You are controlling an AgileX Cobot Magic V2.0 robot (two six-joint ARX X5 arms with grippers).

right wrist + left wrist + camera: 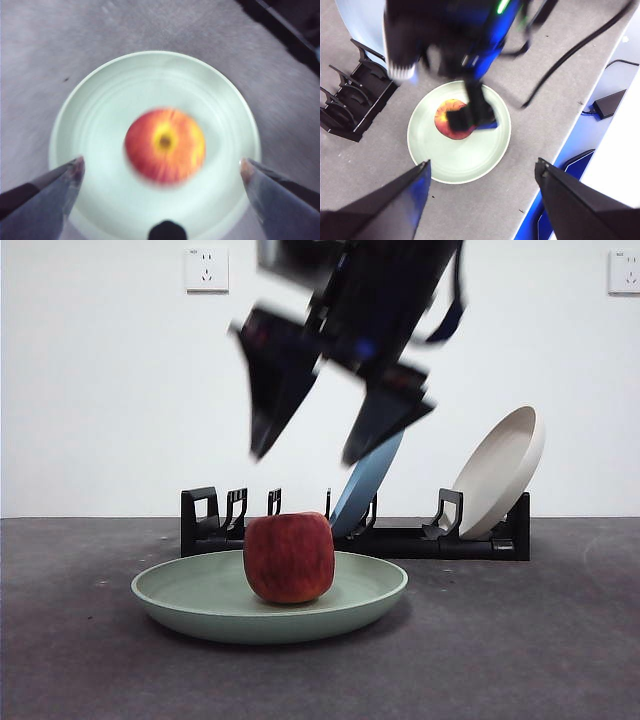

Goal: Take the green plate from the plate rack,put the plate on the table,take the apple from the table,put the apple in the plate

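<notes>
The red apple sits in the middle of the green plate, which lies flat on the dark grey table in front of the plate rack. My right gripper hangs open and empty just above the apple, blurred. In the right wrist view the apple and the plate lie below the spread gripper. My left gripper is open and empty, high above the plate. Its view shows the apple partly behind the right arm.
A blue plate and a beige plate lean in the rack behind. The rack lies beside the green plate in the left wrist view. A black power adapter and cables lie past the table edge.
</notes>
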